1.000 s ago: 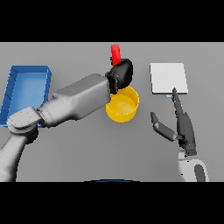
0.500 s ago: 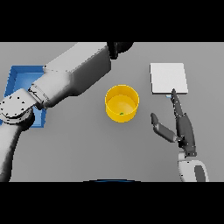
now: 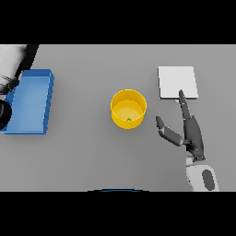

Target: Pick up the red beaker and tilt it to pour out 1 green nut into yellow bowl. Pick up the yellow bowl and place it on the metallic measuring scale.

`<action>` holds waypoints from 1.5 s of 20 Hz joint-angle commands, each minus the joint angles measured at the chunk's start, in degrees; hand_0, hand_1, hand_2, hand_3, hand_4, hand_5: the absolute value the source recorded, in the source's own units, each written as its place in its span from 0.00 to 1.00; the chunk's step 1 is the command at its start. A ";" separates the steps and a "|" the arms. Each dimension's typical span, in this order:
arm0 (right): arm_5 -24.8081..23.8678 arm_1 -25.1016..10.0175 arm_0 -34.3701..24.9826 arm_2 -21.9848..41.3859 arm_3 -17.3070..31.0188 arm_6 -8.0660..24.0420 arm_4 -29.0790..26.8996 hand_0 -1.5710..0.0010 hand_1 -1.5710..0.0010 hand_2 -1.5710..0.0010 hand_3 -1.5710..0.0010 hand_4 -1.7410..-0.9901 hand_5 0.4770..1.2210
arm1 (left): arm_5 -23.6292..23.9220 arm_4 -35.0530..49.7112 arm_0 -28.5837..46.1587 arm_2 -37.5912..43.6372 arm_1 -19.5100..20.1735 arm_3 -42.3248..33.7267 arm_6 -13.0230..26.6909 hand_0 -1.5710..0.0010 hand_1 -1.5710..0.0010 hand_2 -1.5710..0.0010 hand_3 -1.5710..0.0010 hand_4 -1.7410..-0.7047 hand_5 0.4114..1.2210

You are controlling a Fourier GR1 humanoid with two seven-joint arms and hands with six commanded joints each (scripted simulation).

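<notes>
Bowl: yellow bowl (image 3: pixel 128 109) stood upright near the middle of the grey desk (image 3: pixel 92 156), mouth open to the view, nothing touching it.
Nut: one small green nut (image 3: pixel 129 120) lay inside the bowl on its floor, close to the near wall; too small to make out its shape.
Scale: pale square measuring scale (image 3: pixel 177 82) lay flat to the right of the bowl and a little farther back, apart from it, with bare desk between them.
Right robot hand: right robot hand (image 3: pixel 191 131) lay low over the desk, right of the bowl and nearer than the scale; fingers straight and pointing away, thumb spread out toward the bowl, nothing held. Longest fingertip overlapped the scale's near edge; contact could not be judged from above.
Tray: blue tray (image 3: pixel 32 101) sat at the far left, long side running front to back, well apart from the bowl; its inside looked plain blue.
Way between bowl and scale: only the right robot hand's thumb and fingers stood near that stretch, just nearer than it.
Left arm: a pale and dark piece of it showed at the upper left corner and left edge, partly over the tray's left side; left robot hand was out of frame.
Red beaker: did not show in the head view.
</notes>
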 commanded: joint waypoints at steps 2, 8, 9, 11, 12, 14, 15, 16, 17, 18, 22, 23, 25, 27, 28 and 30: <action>1.56 0.20 0.17 -0.88 -0.39 -1.78 -3.30 1.00 1.00 1.00 1.00 0.84 0.20 | 2.56 6.56 1.95 4.68 3.30 2.77 0.16 0.00 0.00 0.00 0.09 0.00 1.00; 4.41 -0.85 -0.73 -1.31 0.13 -1.05 -6.17 1.00 1.00 1.00 1.00 0.82 0.23 | 10.60 22.07 11.92 13.78 8.89 7.91 5.27 0.00 0.00 0.00 0.02 0.00 1.00; 5.10 -0.77 -0.70 -1.36 0.18 -1.23 -7.04 1.00 1.00 1.00 1.00 0.80 0.24 | 11.68 23.92 13.28 14.72 9.22 7.88 5.94 0.00 0.00 0.00 0.02 0.00 1.00; 4.88 -0.47 -0.47 -0.82 0.39 -1.40 -6.32 1.00 1.00 1.00 1.00 0.78 0.25 | 13.78 28.35 15.70 17.31 9.92 8.81 10.27 0.00 0.00 0.00 0.01 0.00 1.00; 4.80 -0.82 -0.76 -0.86 0.12 -1.02 -6.04 1.00 1.00 1.00 1.00 0.77 0.26 | 14.86 30.43 16.79 18.58 10.24 8.71 10.59 0.00 0.00 0.00 0.01 0.00 1.00; 4.58 -0.99 -0.80 -0.84 0.78 -1.87 -5.52 1.00 1.00 1.00 1.00 0.75 0.28 | 16.10 33.48 19.54 20.07 10.32 8.38 11.29 0.00 0.00 0.00 0.05 0.00 1.00; 4.49 -1.20 -0.12 -0.44 0.35 -2.38 -4.83 1.00 1.00 1.00 1.00 0.74 0.29 | 16.62 34.96 21.28 20.79 10.32 8.23 11.40 0.00 0.00 0.00 0.07 0.00 1.00; 4.26 -1.44 -0.35 -0.69 0.50 -1.78 -4.63 1.00 1.00 1.00 1.00 0.73 0.30 | 17.42 36.44 22.74 21.52 9.88 7.73 11.91 0.00 0.00 0.00 0.09 0.00 1.00; 4.51 -1.79 -0.41 -0.99 0.35 -2.06 -5.05 1.00 1.00 1.00 1.00 0.73 0.31 | 18.38 38.14 24.62 22.40 9.56 7.21 11.89 0.00 0.00 0.00 0.11 0.00 1.00; 4.27 -1.17 -0.15 -0.46 0.35 -2.36 -4.69 1.00 1.00 1.00 1.00 0.73 0.30 | 18.68 39.47 26.38 22.85 9.84 6.27 11.31 0.00 0.00 0.00 0.13 0.00 1.00; 4.23 -1.31 -0.05 -0.61 1.44 -2.59 -4.48 1.00 1.00 1.00 1.00 0.71 0.30 | 22.19 44.68 34.24 23.66 10.01 0.35 11.47 0.00 0.00 0.00 0.12 0.00 1.00; 3.92 -1.18 -0.88 -0.60 1.38 -1.92 -4.30 1.00 1.00 1.00 1.00 0.72 0.30 | 22.94 45.76 36.36 23.43 10.11 -2.17 12.01 0.00 0.00 0.00 0.12 0.00 1.00; 4.09 -1.23 -0.87 -0.76 1.47 -2.50 -4.66 1.00 1.00 1.00 1.00 0.72 0.29 | 25.55 47.77 41.46 22.35 10.33 -9.25 14.55 0.00 0.00 0.00 0.11 0.00 1.00; 3.96 -1.06 -1.23 -0.80 2.25 -2.33 -4.55 1.00 1.00 1.00 1.00 0.74 0.28 | 28.01 49.22 47.11 20.32 11.60 -18.78 19.29 0.00 0.00 0.00 0.12 0.00 1.00; 4.11 -1.04 -1.37 -0.79 2.24 -2.48 -4.72 1.00 1.00 1.00 1.00 0.75 0.28 | 29.44 50.10 50.68 19.31 13.05 -24.74 21.83 0.00 0.00 0.00 0.12 0.00 0.91; 4.27 -1.08 -0.89 -0.66 1.26 -2.18 -4.91 1.00 1.00 1.00 1.00 0.76 0.27 | 30.93 51.92 55.79 17.11 15.81 -35.23 27.87 0.00 0.00 0.00 0.13 0.00 0.74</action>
